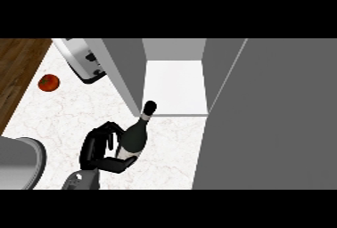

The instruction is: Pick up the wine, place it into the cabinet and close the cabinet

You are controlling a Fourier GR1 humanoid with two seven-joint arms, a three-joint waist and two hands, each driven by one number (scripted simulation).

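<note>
1. Wine comes as a dark glass bottle with a slim neck and black cap [136, 133]; it is tilted, neck pointing up the view toward the cabinet.
2. It is held over the white marbled counter [59, 111], just in front of the cabinet opening, its cap close to the shelf's front edge.
3. One black hand [99, 149] on a grey forearm enters from the lower edge, left of centre; its fingers curl round the bottle's lower body and the thumb wraps beneath. Which arm this is cannot be told from the view.
4. The grey open cabinet [125, 67] shows a pale inner shelf [174, 87]; its large grey door [276, 116] stands swung out along the right side.
5. A red round tomato [49, 83] lies on the counter at the left, well apart from the bottle.
6. A silver toaster [80, 60] stands beside the cabinet's left wall.
7. A grey rounded pot [20, 162] sits at the lower left edge.
</note>
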